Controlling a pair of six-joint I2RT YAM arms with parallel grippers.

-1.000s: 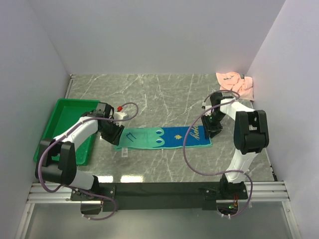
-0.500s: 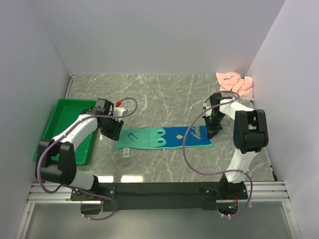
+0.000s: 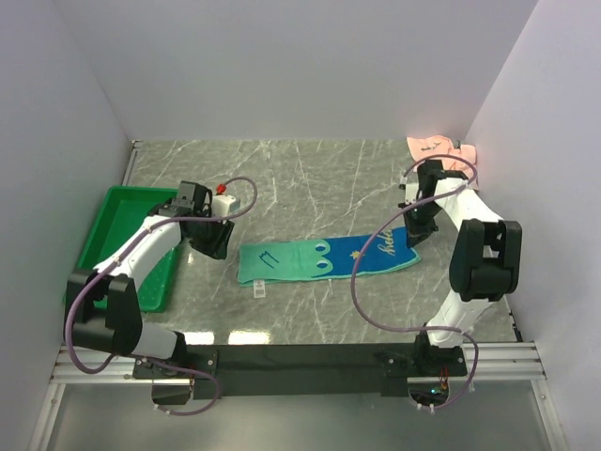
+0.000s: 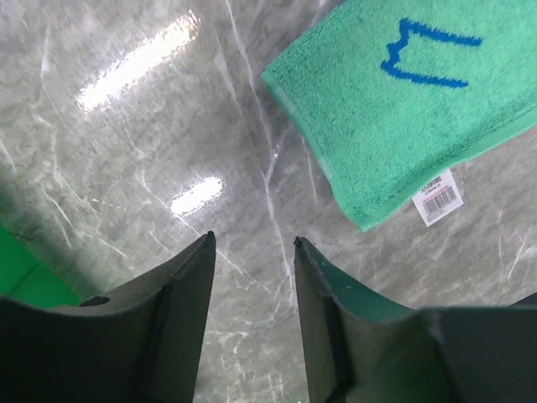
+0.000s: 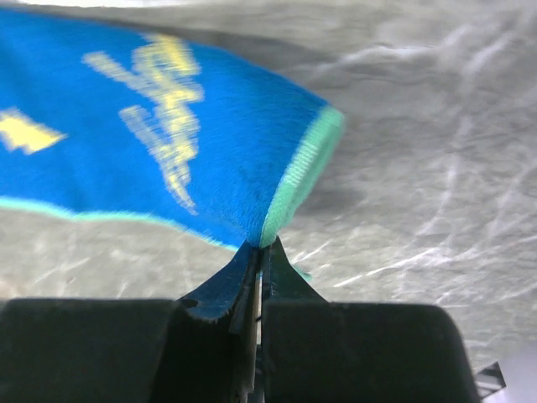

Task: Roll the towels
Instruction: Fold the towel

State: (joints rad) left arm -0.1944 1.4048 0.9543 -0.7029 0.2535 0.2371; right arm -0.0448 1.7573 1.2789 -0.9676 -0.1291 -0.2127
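My right claw [image 5: 258, 248]: clenched on the towel's [image 3: 310, 258] blue end, has dragged it rightward mid-table [image 3: 310, 178] | my left claw [image 4: 252, 245]: released, now just off the teal end.

Grey marble table [image 3: 310, 178] — teal-blue towel [image 3: 300, 261], pink towel [image 3: 434, 147], green tray [image 3: 131, 192]

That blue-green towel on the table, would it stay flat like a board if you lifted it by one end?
Probably floppy: the towel curves softly where its end is raised. Likely light: it looks thin and fuzzy. Pushed, it would probably wrinkle, not slide stiffly.
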